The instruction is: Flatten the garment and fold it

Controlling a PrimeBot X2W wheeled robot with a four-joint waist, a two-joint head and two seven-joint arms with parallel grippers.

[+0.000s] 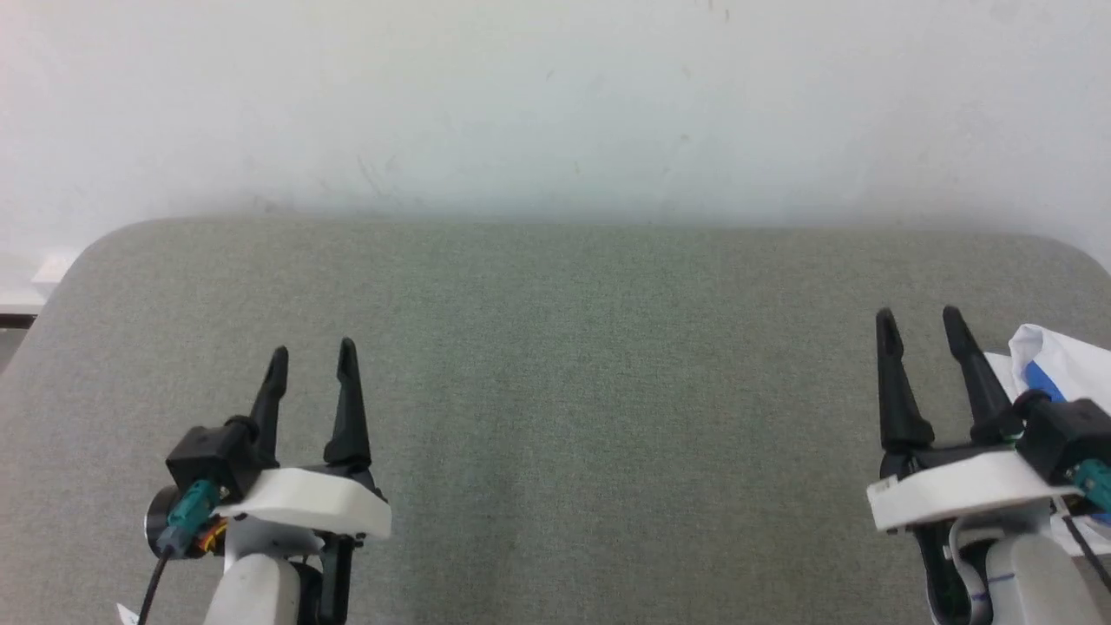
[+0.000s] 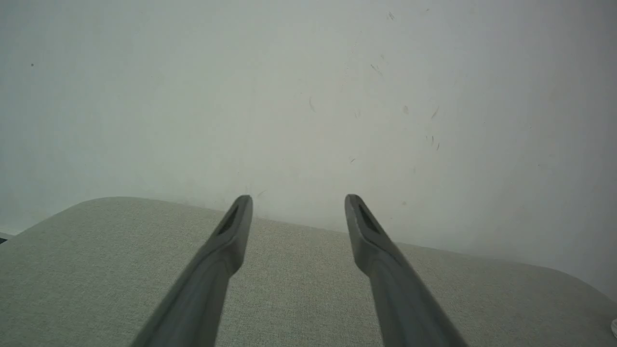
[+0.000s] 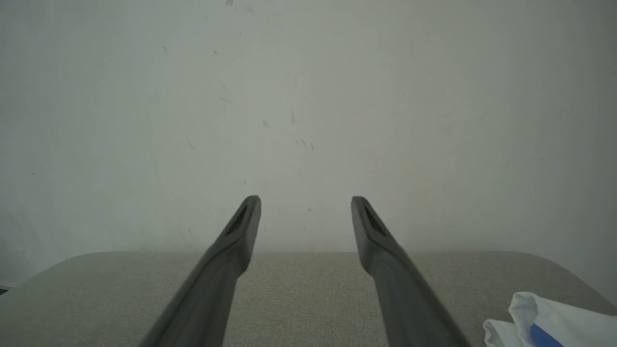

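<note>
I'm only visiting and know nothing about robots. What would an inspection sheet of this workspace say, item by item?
surface: grey-green fabric-covered table with rounded far corners.
job's things: white garment with a blue patch, folded over in layers at the table's right edge beside the right gripper.
clutter: nothing seen.
grippers: left gripper and right gripper are both open and hold nothing, fingers pointing toward the wall.
cables: black cable below a teal connector at the left wrist; a second black cable at the right wrist.
surroundings: white wall with faint scuffs behind the table.
</note>
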